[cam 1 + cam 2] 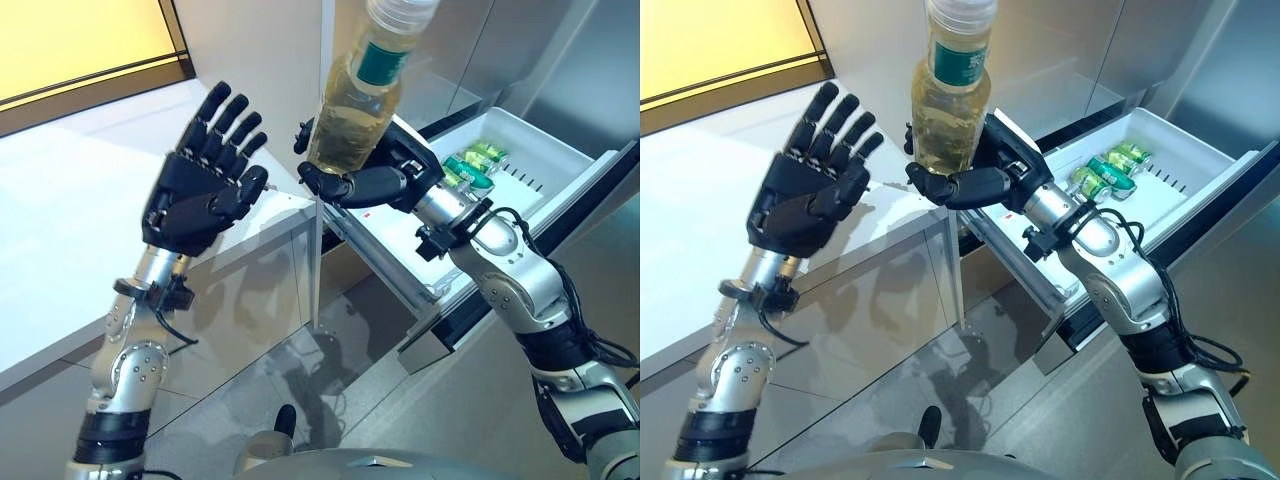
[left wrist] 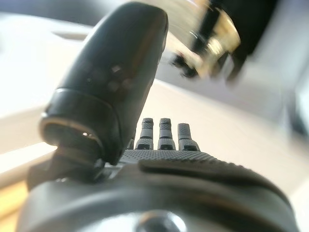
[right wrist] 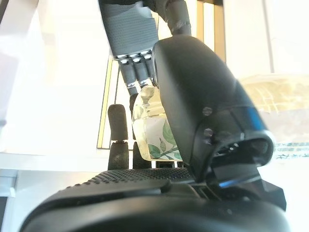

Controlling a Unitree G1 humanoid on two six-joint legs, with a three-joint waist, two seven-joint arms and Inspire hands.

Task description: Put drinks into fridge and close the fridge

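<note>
A clear bottle of pale yellow drink (image 1: pixel 355 110) with a green label and white cap is held upright in the air above the white counter's corner. My right hand (image 1: pixel 375 180) is shut on its lower body; the bottle (image 3: pixel 157 130) shows between its thumb and fingers in the right wrist view. My left hand (image 1: pixel 205 180) is raised to the left of the bottle, fingers straight and spread, palm toward it, holding nothing. To the right, the open white fridge drawer (image 1: pixel 540 160) holds several green cans (image 1: pixel 470 165) lying down.
A white counter (image 1: pixel 70 200) runs along the left, its corner edge (image 1: pixel 315 205) just below the bottle. Grey fridge panels (image 1: pixel 560 60) rise behind the drawer. A yellow panel in a dark frame (image 1: pixel 90 45) sits at the upper left. Grey floor lies below.
</note>
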